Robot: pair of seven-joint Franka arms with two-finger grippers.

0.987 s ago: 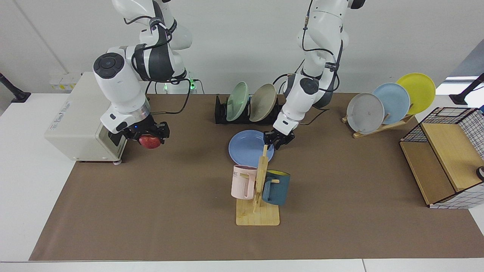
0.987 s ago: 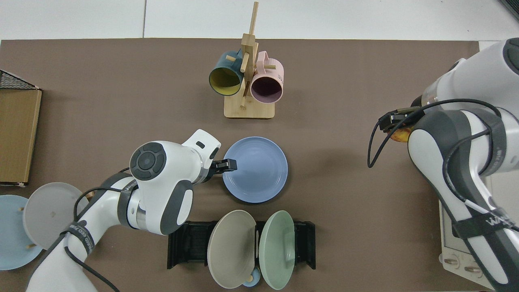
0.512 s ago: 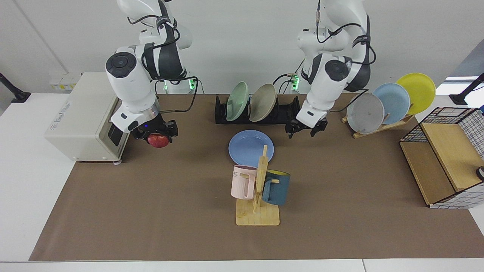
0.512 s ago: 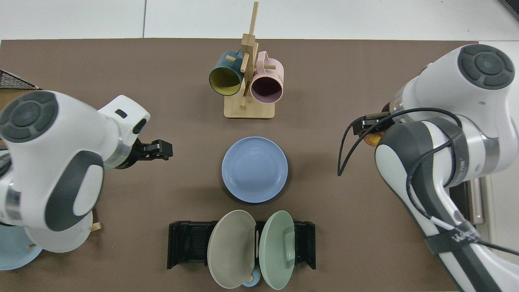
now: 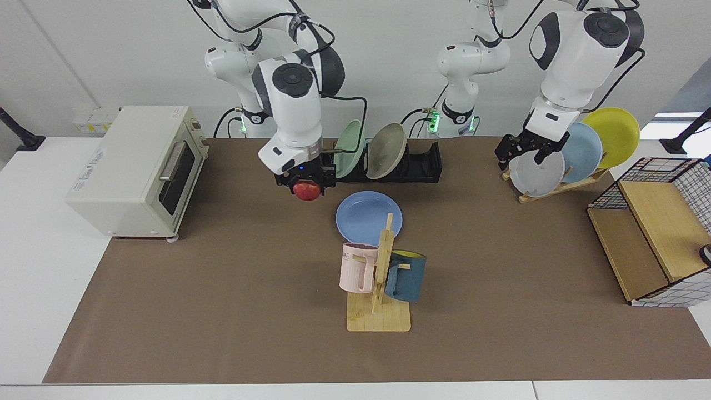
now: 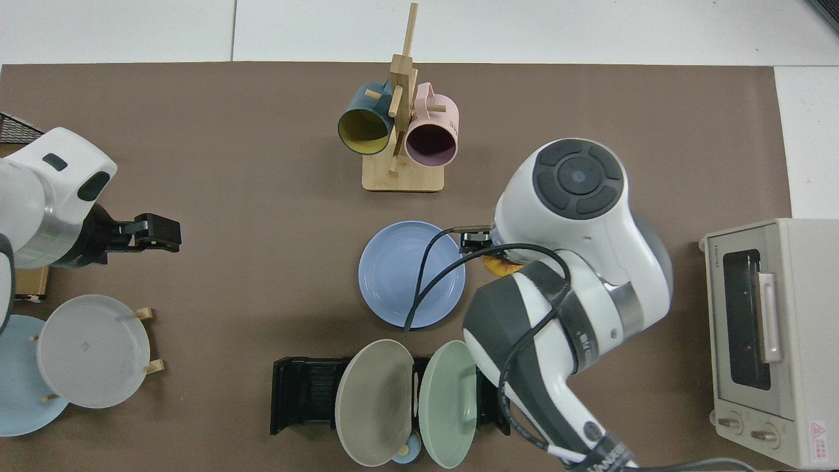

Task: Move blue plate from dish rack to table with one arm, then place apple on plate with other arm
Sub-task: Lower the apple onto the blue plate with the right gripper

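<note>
- Nearest us, the wooden mug tree (image 5: 379, 289) holds a pink mug (image 5: 355, 268) and a teal mug (image 5: 405, 276); its upright post cuts across the near rim of the blue plate (image 5: 364, 214).
- We see the blue plate lying flat on the brown mat (image 5: 222, 311), between the mug tree and the dish rack (image 5: 425, 166), with nothing on it.
- The right gripper (image 5: 305, 180) hangs above the mat just beside the plate's rim, its fingers closed around the apple (image 5: 307, 190); the apple is off the mat.
- In the top view the right arm's big joint covers the gripper, and we only catch a yellow-red sliver of apple (image 6: 501, 265) at the plate's edge.
- The dish rack carries a green plate (image 5: 349, 149) and a beige plate (image 5: 386, 150), both on edge; the right arm hides the rack's end in the facing view.
- The left gripper (image 5: 522, 149) hangs in front of the wooden plate stand (image 5: 561, 188), fingers spread and empty, partly covering the grey plate (image 5: 536, 172).
- The pale blue plate (image 5: 580, 147) and the yellow plate (image 5: 614, 133) are overlapped by their neighbours.
- A toaster oven (image 5: 136, 169) sits on the white table (image 5: 33, 266) at the mat's edge; a wire-and-wood shelf (image 5: 652, 239) is cut off by the frame.
- A plain white wall lies behind both arm bases.
</note>
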